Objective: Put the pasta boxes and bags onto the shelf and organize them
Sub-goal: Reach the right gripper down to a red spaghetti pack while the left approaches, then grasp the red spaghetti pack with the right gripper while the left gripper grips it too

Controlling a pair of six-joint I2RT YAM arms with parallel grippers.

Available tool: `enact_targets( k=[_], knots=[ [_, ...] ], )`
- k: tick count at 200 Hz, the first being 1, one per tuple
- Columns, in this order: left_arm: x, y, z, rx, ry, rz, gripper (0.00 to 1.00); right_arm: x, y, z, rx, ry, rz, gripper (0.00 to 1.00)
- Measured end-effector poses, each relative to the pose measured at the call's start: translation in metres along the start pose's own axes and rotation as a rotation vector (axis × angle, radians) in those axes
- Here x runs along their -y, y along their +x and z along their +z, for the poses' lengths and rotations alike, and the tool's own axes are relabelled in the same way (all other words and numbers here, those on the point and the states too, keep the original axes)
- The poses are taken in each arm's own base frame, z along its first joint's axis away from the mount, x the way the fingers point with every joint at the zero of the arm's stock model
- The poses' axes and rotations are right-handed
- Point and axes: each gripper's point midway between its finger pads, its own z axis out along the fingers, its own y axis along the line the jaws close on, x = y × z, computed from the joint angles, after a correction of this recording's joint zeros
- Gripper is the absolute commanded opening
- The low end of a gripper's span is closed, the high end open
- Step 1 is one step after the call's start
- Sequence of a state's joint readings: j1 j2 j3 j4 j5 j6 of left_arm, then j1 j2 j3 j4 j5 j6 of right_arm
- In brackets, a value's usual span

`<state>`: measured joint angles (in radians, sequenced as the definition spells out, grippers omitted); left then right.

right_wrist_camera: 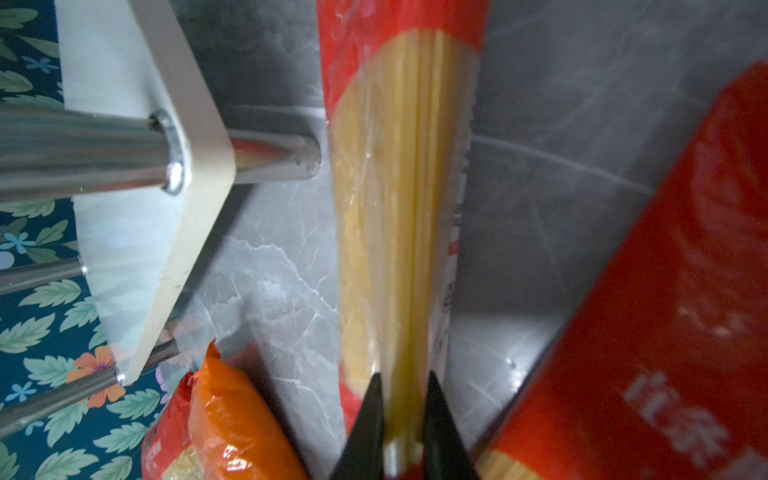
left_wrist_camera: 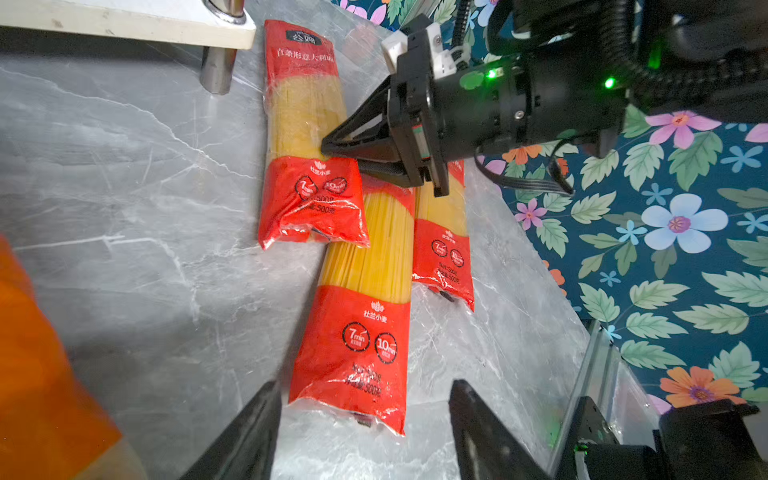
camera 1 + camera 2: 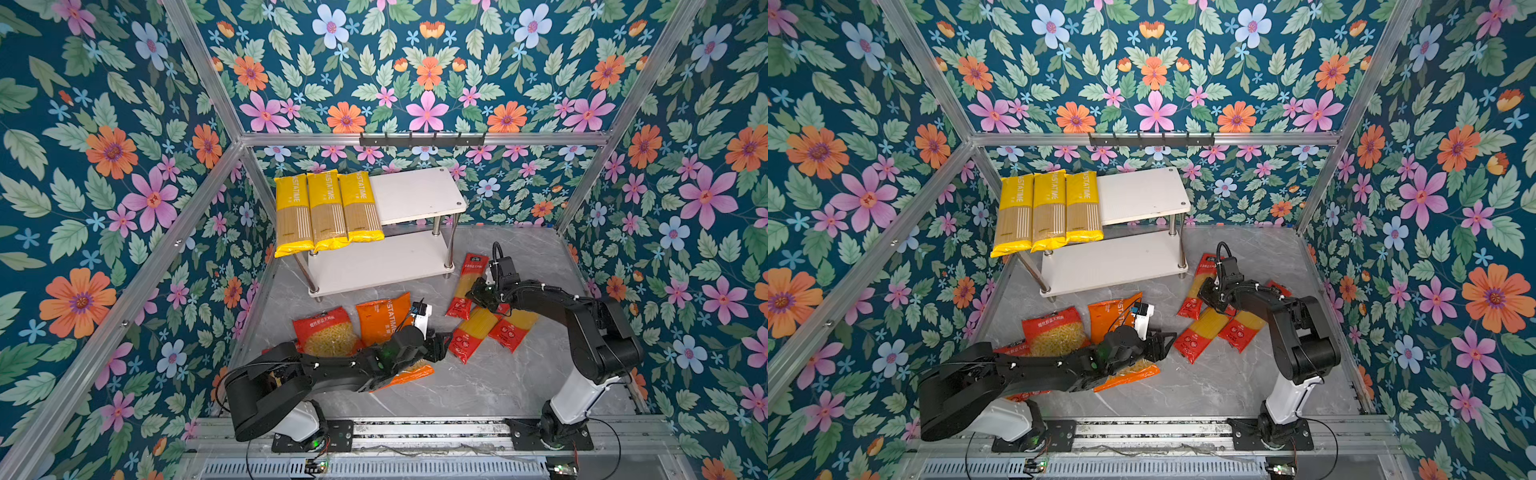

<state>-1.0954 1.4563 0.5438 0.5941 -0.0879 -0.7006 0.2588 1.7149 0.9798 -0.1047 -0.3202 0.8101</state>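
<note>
Shelf (image 3: 417, 195) sits upper centre in both top views, black hook rail (image 3: 422, 140) on the wall above it. Three yellow spaghetti packs (image 3: 328, 212) lie side by side on the left half of the top board, near ends overhanging. On the marble floor (image 3: 478, 386), lower centre: short red curly pack (image 3: 326, 332) and orange curly pack (image 3: 380, 318), with the left arm lying across the orange one. Right of centre are three red packs. Right gripper (image 3: 478, 291) is clamped on the far red spaghetti pack (image 3: 472, 266) near mid-length, pinching its clear section. A shelf leg (image 1: 270, 156) is just beside that pack. The pack's near end overlaps the middle red spaghetti pack (image 2: 361, 324), and the right red spaghetti pack (image 3: 513, 330) lies alongside. Left gripper (image 3: 442, 345) has jaws apart; the middle pack's near end lies between its fingers in the left wrist view, contact unclear.
</note>
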Motion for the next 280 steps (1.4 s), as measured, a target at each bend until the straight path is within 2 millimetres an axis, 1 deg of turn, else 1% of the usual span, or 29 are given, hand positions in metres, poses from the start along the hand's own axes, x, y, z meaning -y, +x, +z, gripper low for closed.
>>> enact_targets(
  k=[16,39,54,64,74,90,107,123,143,159,174,207,233,253,280],
  knots=[
    [0.002,-0.002,0.001,0.001,-0.001,0.002,0.67,-0.004,0.009,-0.015,-0.019,-0.022,-0.005,0.08],
    [0.004,-0.006,0.0,0.01,0.0,0.007,0.67,-0.008,0.03,-0.045,-0.045,-0.063,-0.01,0.07],
    [0.004,-0.008,-0.001,0.017,-0.002,0.01,0.67,-0.004,0.048,-0.061,-0.068,-0.088,-0.013,0.07],
    [0.004,-0.009,-0.001,0.02,-0.003,0.017,0.67,0.003,0.062,-0.07,-0.087,-0.093,-0.011,0.09],
    [0.005,-0.01,-0.001,0.022,-0.001,0.017,0.67,0.013,0.077,-0.076,-0.105,-0.092,-0.006,0.15],
    [0.006,-0.01,0.003,0.024,0.002,0.019,0.67,0.034,0.1,-0.081,-0.14,-0.071,0.012,0.37],
    [0.007,-0.004,0.01,0.001,0.011,0.021,0.67,0.046,0.11,-0.086,-0.149,-0.042,0.006,0.48],
    [0.009,0.0,0.017,-0.017,0.024,0.019,0.67,0.045,0.105,-0.093,-0.126,-0.031,-0.014,0.53],
    [0.012,0.006,0.021,-0.036,0.043,-0.003,0.67,0.044,0.082,-0.101,-0.067,-0.024,-0.03,0.55],
    [0.013,0.01,0.026,-0.044,0.054,-0.008,0.67,0.052,0.062,-0.102,-0.033,-0.012,-0.009,0.55],
    [0.015,0.014,0.033,-0.061,0.069,-0.014,0.67,0.059,0.053,-0.099,-0.037,0.0,0.01,0.55],
    [0.021,0.019,0.053,-0.078,0.087,-0.026,0.66,0.057,0.05,-0.083,-0.076,-0.038,0.011,0.55],
    [0.026,0.019,0.068,-0.093,0.106,-0.025,0.63,0.059,0.053,-0.066,-0.106,-0.068,0.047,0.55],
    [0.02,0.026,0.077,-0.116,0.101,-0.03,0.59,0.06,0.059,-0.055,-0.139,-0.084,0.066,0.55],
    [0.011,0.04,0.082,-0.152,0.096,-0.049,0.52,0.052,0.062,-0.05,-0.151,-0.115,0.065,0.51]
  ],
)
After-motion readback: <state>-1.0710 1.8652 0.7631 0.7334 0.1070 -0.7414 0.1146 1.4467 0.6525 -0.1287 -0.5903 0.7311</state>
